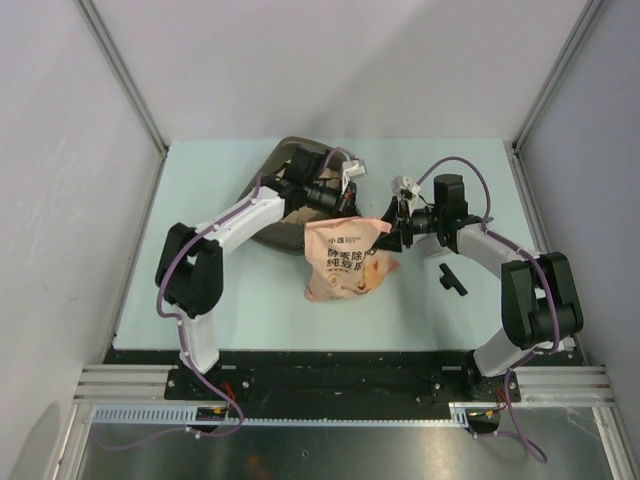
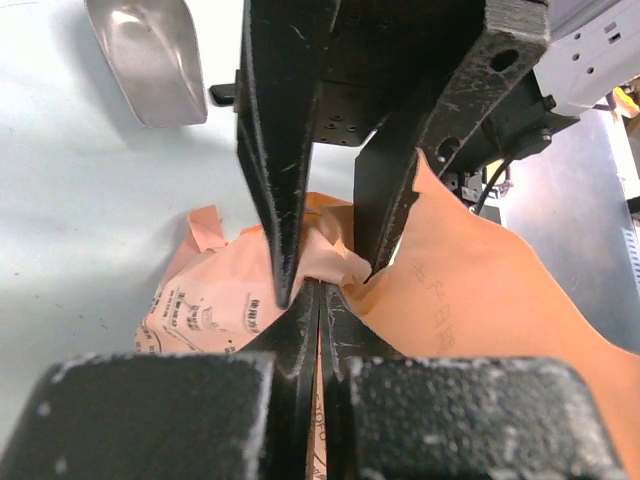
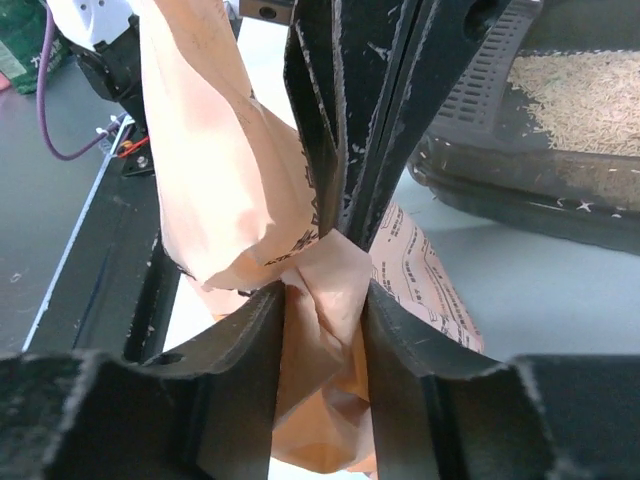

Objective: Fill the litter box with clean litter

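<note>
Litter box (image 3: 520,195) holds some clean litter (image 3: 580,90); left jaws are clamped on the pink bag (image 1: 345,262), right jaws are still closing on it.

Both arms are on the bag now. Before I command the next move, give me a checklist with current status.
1. Left gripper grip: ok, shut on the top fold of the bag.
2. Right gripper grip: not yet, still closing on the same bunched paper, close beside the left one.
3. Bag mouth open: cannot tell, the grippers hide it.
4. Bag over the litter box: not ok, it sits beside the box's near rim.
5. Litter box ready: ok, upright, with some clean litter inside.
6. Metal scoop out of the way: ok, lying apart from the bag.
</note>
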Available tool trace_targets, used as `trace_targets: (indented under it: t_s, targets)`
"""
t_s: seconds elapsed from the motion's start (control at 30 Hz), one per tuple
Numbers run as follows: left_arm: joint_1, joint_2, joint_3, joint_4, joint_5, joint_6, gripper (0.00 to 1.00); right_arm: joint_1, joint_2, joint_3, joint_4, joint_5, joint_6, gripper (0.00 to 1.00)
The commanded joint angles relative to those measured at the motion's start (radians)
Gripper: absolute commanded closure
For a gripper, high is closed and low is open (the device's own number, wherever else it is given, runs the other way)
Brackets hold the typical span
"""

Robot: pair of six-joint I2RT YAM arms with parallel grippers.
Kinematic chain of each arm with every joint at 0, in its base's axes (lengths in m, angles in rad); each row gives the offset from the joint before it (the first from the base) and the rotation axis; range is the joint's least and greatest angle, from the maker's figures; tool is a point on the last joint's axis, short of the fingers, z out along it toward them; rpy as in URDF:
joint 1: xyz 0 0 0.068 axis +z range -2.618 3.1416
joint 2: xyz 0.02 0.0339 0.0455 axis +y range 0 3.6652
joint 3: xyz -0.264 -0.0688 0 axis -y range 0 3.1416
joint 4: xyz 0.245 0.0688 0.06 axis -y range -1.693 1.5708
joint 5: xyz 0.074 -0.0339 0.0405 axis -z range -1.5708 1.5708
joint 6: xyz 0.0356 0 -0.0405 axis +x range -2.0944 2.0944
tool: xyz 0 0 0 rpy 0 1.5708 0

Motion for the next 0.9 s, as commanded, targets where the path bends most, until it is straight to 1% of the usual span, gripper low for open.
trace_targets:
  t_s: [0.0, 0.03, 0.1, 0.13, 0.17, 0.2, 0.23, 0.27, 0.3, 0.37, 0.4, 0.43, 0.5, 0.53, 0.57, 0.6, 0.63, 0.67, 0.7, 0.73, 0.83, 0.87]
  targets:
    - [0.021, -0.058, 0.002, -0.004, 0.037, -0.024, 1.0, 0.008, -0.002, 0.031, -0.052, -0.058, -0.005, 0.66]
    - [0.026, -0.066, 0.0, -0.005, 0.019, -0.024, 1.0, 0.006, 0.0, 0.031, -0.049, -0.059, -0.002, 0.74]
    - [0.047, -0.084, -0.006, -0.014, -0.006, -0.019, 1.0, 0.0, 0.001, 0.031, -0.052, -0.055, 0.018, 0.82]
    - [0.058, -0.107, -0.015, -0.02, -0.038, -0.015, 0.96, -0.011, 0.0, 0.03, -0.049, -0.052, 0.03, 0.9]
    - [0.068, -0.124, -0.023, -0.03, -0.059, -0.004, 0.9, -0.015, -0.002, 0.03, -0.045, -0.045, 0.046, 0.92]
    - [0.096, -0.14, -0.029, -0.051, -0.079, 0.008, 0.75, -0.022, -0.008, 0.031, -0.036, -0.038, 0.09, 0.94]
    - [0.111, -0.158, -0.047, -0.063, -0.099, 0.022, 0.7, -0.029, -0.011, 0.03, -0.011, -0.016, 0.113, 0.99]
    - [0.128, -0.192, -0.056, -0.076, -0.136, 0.054, 0.66, -0.037, -0.016, 0.03, 0.007, -0.009, 0.142, 1.0]
    - [0.169, -0.212, -0.069, -0.1, -0.144, 0.073, 0.61, -0.041, -0.017, 0.03, 0.032, 0.002, 0.181, 1.0]
    - [0.214, -0.261, -0.104, -0.123, -0.153, 0.111, 0.55, -0.046, -0.023, 0.031, 0.111, 0.028, 0.296, 1.0]
    - [0.254, -0.279, -0.116, -0.146, -0.153, 0.125, 0.47, -0.046, -0.023, 0.03, 0.141, 0.036, 0.332, 1.0]
    - [0.271, -0.302, -0.147, -0.158, -0.153, 0.16, 0.45, -0.042, -0.025, 0.03, 0.182, 0.056, 0.392, 1.0]
    - [0.308, -0.38, -0.19, -0.178, -0.159, 0.188, 0.39, -0.032, -0.022, 0.03, 0.204, 0.076, 0.444, 1.0]
    - [0.317, -0.417, -0.245, -0.183, -0.159, 0.209, 0.37, -0.029, -0.017, 0.03, 0.22, 0.091, 0.478, 1.0]
    - [0.328, -0.448, -0.275, -0.183, -0.162, 0.22, 0.33, -0.026, -0.01, 0.03, 0.221, 0.096, 0.515, 1.0]
    - [0.346, -0.518, -0.308, -0.188, -0.162, 0.231, 0.32, -0.016, -0.005, 0.03, 0.211, 0.099, 0.523, 1.0]
    - [0.352, -0.552, -0.373, -0.188, -0.162, 0.257, 0.3, -0.011, -0.003, 0.028, 0.204, 0.102, 0.528, 1.0]
    - [0.355, -0.583, -0.407, -0.189, -0.167, 0.268, 0.27, -0.008, -0.003, 0.03, 0.198, 0.105, 0.549, 1.0]
    - [0.358, -0.65, -0.44, -0.189, -0.162, 0.28, 0.25, -0.008, -0.002, 0.03, 0.19, 0.109, 0.557, 1.0]
    - [0.358, -0.679, -0.501, -0.189, -0.159, 0.304, 0.23, -0.009, 0.0, 0.03, 0.182, 0.114, 0.558, 1.0]
    - [0.354, -0.753, -0.593, -0.185, -0.126, 0.35, 0.16, -0.014, -0.006, 0.031, 0.135, 0.122, 0.523, 1.0]
    - [0.349, -0.756, -0.605, -0.183, -0.118, 0.358, 0.09, -0.015, -0.008, 0.031, 0.126, 0.123, 0.518, 1.0]
